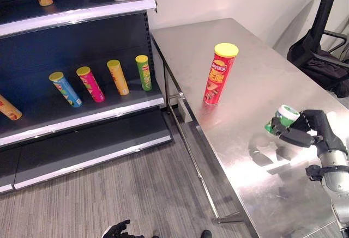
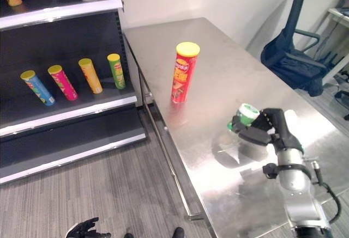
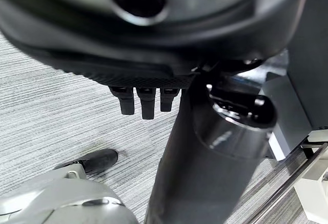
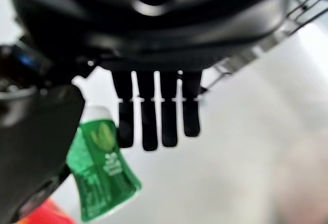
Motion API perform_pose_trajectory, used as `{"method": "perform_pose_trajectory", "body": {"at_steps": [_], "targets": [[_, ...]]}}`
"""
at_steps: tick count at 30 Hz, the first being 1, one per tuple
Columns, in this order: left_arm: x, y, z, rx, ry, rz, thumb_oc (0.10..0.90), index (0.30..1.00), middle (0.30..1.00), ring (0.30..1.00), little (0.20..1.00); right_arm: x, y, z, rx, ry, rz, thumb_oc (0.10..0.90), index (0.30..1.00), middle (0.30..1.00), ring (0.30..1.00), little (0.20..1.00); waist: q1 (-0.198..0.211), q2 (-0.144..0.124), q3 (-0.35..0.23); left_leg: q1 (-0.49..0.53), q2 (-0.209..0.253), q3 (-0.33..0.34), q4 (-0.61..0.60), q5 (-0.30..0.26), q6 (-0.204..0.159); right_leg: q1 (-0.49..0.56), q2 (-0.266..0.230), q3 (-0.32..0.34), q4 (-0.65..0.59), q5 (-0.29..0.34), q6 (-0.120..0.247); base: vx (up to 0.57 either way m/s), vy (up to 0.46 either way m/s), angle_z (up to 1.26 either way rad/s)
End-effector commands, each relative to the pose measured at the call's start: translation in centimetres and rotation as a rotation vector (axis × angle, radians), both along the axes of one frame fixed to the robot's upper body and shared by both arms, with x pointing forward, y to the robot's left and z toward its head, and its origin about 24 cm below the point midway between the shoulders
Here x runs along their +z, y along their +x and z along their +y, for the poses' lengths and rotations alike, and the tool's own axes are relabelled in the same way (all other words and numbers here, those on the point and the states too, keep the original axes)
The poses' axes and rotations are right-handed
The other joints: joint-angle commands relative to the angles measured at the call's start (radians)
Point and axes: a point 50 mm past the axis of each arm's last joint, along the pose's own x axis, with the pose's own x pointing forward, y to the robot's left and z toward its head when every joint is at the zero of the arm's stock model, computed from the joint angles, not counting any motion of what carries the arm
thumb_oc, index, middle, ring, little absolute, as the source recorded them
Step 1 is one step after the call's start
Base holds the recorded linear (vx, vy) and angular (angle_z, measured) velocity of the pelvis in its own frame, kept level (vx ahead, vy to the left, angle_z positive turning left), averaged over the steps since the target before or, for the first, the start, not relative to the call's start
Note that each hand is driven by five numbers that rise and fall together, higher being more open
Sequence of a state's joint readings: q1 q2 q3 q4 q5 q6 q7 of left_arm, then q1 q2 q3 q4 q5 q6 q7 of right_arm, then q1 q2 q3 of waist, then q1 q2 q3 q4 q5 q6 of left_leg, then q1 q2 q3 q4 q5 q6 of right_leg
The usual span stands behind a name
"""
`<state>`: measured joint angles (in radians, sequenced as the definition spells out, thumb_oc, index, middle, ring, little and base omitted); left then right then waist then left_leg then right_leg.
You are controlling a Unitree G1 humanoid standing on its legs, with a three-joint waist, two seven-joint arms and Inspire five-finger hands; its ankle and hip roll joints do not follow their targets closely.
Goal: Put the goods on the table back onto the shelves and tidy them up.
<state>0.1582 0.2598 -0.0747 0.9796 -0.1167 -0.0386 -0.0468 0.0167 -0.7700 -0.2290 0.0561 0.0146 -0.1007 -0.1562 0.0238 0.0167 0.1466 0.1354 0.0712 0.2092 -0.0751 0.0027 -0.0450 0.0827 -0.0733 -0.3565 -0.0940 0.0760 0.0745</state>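
Note:
A tall red can with a yellow lid (image 1: 220, 74) stands upright near the middle of the steel table (image 1: 256, 42). Nearer the front right of the table is a small green container with a white lid (image 1: 284, 116). My right hand (image 1: 315, 127) is closed around it, thumb on one side and straight fingers (image 4: 156, 116) on the other. In the right wrist view the green container (image 4: 102, 178) shows beside the thumb. The hand is gripping it. My left hand (image 1: 117, 230) hangs low over the floor, fingers relaxed.
The dark shelf unit (image 1: 82, 119) stands left of the table, with several coloured cans standing on its middle board and some goods on the top board (image 1: 82, 6). An office chair (image 1: 322, 42) with dark cloth sits past the table's right edge.

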Motion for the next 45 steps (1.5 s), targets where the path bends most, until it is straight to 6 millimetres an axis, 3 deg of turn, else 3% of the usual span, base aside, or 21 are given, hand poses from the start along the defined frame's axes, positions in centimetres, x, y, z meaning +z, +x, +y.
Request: {"method": "perform_pose_trajectory", "body": {"at_steps": [1,7,14,17,19,20,22,23,24,25,27,28,30,33,34,35,39,45], "targets": [[0.7,0.8,2.1,-0.027,0.073,-0.027,0.8,0.9,0.9,0.9,0.9,9.5,0.4,1.8,0.107,-0.024,-0.472,0.4,0.3,0.3,0.3,0.3,0.025,-0.05,-0.055,-0.042,0.006,0.005,-0.012,0.01,-0.032,0.047,-0.006,-0.005,0.007,-0.088,0.054,0.0,0.0,0.0],[0.7,0.5,2.1,-0.031,0.075,-0.018,0.8,0.9,0.9,0.9,0.9,13.4,-0.4,4.1,0.233,-0.039,-0.664,0.4,0.3,0.3,0.3,0.3,0.038,-0.05,-0.068,-0.04,0.015,-0.002,-0.012,0.016,-0.039,0.05,0.004,-0.006,0.007,-0.097,0.049,-0.01,-0.045,0.03],[0.7,0.4,2.1,-0.032,0.068,-0.017,0.8,0.9,0.9,0.9,0.9,14.5,-0.9,5.5,0.38,0.073,-0.744,0.4,0.3,0.3,0.3,0.3,0.049,-0.052,-0.066,-0.047,0.022,-0.018,-0.005,0.024,-0.046,0.051,0.013,-0.008,0.007,-0.104,0.042,-0.03,-0.039,0.1],[1.4,3.1,1.3,-0.086,0.051,-0.101,0.8,0.9,0.9,0.9,0.9,16.8,-1.3,7.0,0.488,0.066,-0.827,0.4,0.3,0.3,0.3,0.3,0.065,-0.075,-0.004,-0.183,0.018,-0.055,0.247,-0.054,-0.067,0.036,-0.032,-0.059,0.007,-0.081,0.03,-0.25,0.017,0.36],[1.6,3.6,1.0,-0.111,0.047,-0.12,0.8,0.9,0.9,0.9,0.9,17.5,-1.4,7.3,0.496,0.041,-0.849,0.4,0.3,0.3,0.3,0.3,0.06,-0.077,0.003,-0.171,0.062,-0.041,0.301,-0.074,-0.073,0.028,-0.053,-0.085,0.012,-0.07,0.033,-0.16,0.178,0.75],[1.6,3.8,0.8,-0.134,0.045,-0.127,0.8,0.9,0.9,0.9,0.9,18.0,-1.5,7.5,0.509,0.02,-0.852,0.4,0.3,0.3,0.3,0.3,0.046,-0.067,-0.004,-0.141,0.124,-0.028,0.292,-0.062,-0.086,0.018,-0.067,-0.107,0.013,-0.063,0.042,-0.11,0.413,0.99],[1.5,4.1,0.3,-0.183,0.054,-0.123,0.8,0.9,0.9,0.9,0.9,18.9,-1.9,7.7,0.511,-0.037,-0.864,0.4,0.3,0.3,0.3,0.3,0.03,-0.03,-0.029,-0.109,0.211,-0.011,0.116,0.036,-0.129,-0.008,-0.114,-0.144,0.019,-0.045,0.08,-0.07,0.648,0.77],[1.5,3.9,0.5,-0.189,0.063,-0.119,0.8,0.9,0.9,0.9,0.9,18.8,-2.1,7.6,0.5,-0.063,-0.851,0.4,0.3,0.3,0.3,0.3,0.034,-0.01,-0.044,-0.094,0.203,-0.049,0.034,0.035,-0.14,-0.011,-0.139,-0.146,0.038,-0.037,0.101,0.0,0.915,0.56],[1.5,3.3,1.1,-0.178,0.072,-0.097,0.8,0.9,0.9,0.9,0.9,18.5,-2.3,7.2,0.456,-0.103,-0.832,0.4,0.3,0.3,0.3,0.3,0.036,-0.003,-0.06,-0.078,0.133,-0.055,0.006,0.006,-0.11,-0.033,-0.22,-0.14,0.134,-0.031,0.121,0.02,1.085,0.62],[1.7,3.1,2.2,-0.181,0.105,-0.088,0.8,0.9,0.9,0.9,0.9,18.7,-2.1,7.8,0.45,-0.138,-0.834,0.4,0.3,0.3,0.3,0.3,0.046,-0.019,-0.034,-0.041,0.04,-0.035,0.0,-0.035,-0.04,-0.117,-0.343,-0.071,0.329,0.025,0.142,0.01,0.95,0.44],[1.8,3.1,2.6,-0.174,0.116,-0.088,0.8,0.9,0.9,0.9,0.9,18.7,-2.1,7.9,0.454,-0.134,-0.835,0.4,0.3,0.3,0.3,0.3,0.047,-0.021,-0.022,-0.037,0.022,-0.034,0.001,-0.037,-0.025,-0.137,-0.362,-0.049,0.378,0.042,0.143,0.01,0.383,-0.01],[2.1,2.9,3.8,-0.133,0.147,-0.081,0.8,0.9,0.9,0.9,0.9,18.3,-2.0,7.6,0.44,-0.126,-0.817,0.4,0.3,0.3,0.3,0.3,0.032,-0.024,-0.013,-0.028,0.001,-0.057,-0.007,-0.042,-0.013,-0.166,-0.316,0.039,0.377,0.035,0.138,0.07,0.178,-0.1],[2.1,2.8,4.0,-0.109,0.145,-0.08,0.8,0.9,0.9,0.9,0.9,18.3,-2.1,7.3,0.433,-0.105,-0.826,0.4,0.3,0.3,0.3,0.3,0.031,-0.024,-0.016,-0.031,-0.005,-0.073,-0.011,-0.042,-0.017,-0.153,-0.268,0.072,0.279,0.0,0.132,0.07,0.097,0.5],[2.1,2.9,4.0,-0.104,0.146,-0.083,0.8,0.9,0.9,0.9,0.9,18.3,-2.2,7.3,0.434,-0.09,-0.84,0.4,0.3,0.3,0.3,0.3,0.023,-0.031,-0.012,-0.034,-0.011,-0.092,-0.011,-0.039,-0.017,-0.161,-0.226,0.113,0.185,0.018,0.134,0.07,-0.048,0.37],[2.3,3.5,4.0,-0.093,0.141,-0.105,0.8,0.9,0.9,0.9,0.9,18.2,-2.1,7.3,0.433,-0.088,-0.837,0.4,0.3,0.3,0.3,0.3,0.012,-0.039,0.004,-0.031,-0.014,-0.114,-0.005,-0.041,-0.018,-0.19,-0.186,0.177,0.146,0.03,0.145,0.12,-0.128,0.24],[2.4,3.7,3.8,-0.107,0.14,-0.115,0.8,0.9,0.9,0.9,0.9,18.1,-2.0,7.3,0.425,-0.099,-0.824,0.4,0.3,0.3,0.3,0.3,0.018,-0.053,-0.002,-0.034,-0.02,-0.126,0.012,-0.053,-0.019,-0.166,-0.178,0.203,0.095,0.035,0.147,0.12,-0.127,0.3],[2.2,3.4,3.3,-0.113,0.125,-0.109,0.8,0.9,0.9,0.9,0.9,17.7,-1.7,7.3,0.433,-0.091,-0.796,0.4,0.3,0.3,0.3,0.3,0.02,-0.057,-0.024,-0.033,-0.002,-0.141,0.021,-0.054,-0.03,-0.127,-0.16,0.194,0.071,0.029,0.138,0.15,-0.166,0.55],[1.7,2.9,2.2,-0.137,0.089,-0.09,0.8,0.9,0.9,0.9,0.9,17.0,-1.6,6.8,0.414,-0.095,-0.749,0.4,0.3,0.3,0.3,0.3,0.017,-0.045,-0.057,-0.024,0.069,-0.157,0.013,-0.039,-0.077,-0.072,-0.121,0.124,0.049,-0.011,0.118,0.14,-0.18,0.24]]}}
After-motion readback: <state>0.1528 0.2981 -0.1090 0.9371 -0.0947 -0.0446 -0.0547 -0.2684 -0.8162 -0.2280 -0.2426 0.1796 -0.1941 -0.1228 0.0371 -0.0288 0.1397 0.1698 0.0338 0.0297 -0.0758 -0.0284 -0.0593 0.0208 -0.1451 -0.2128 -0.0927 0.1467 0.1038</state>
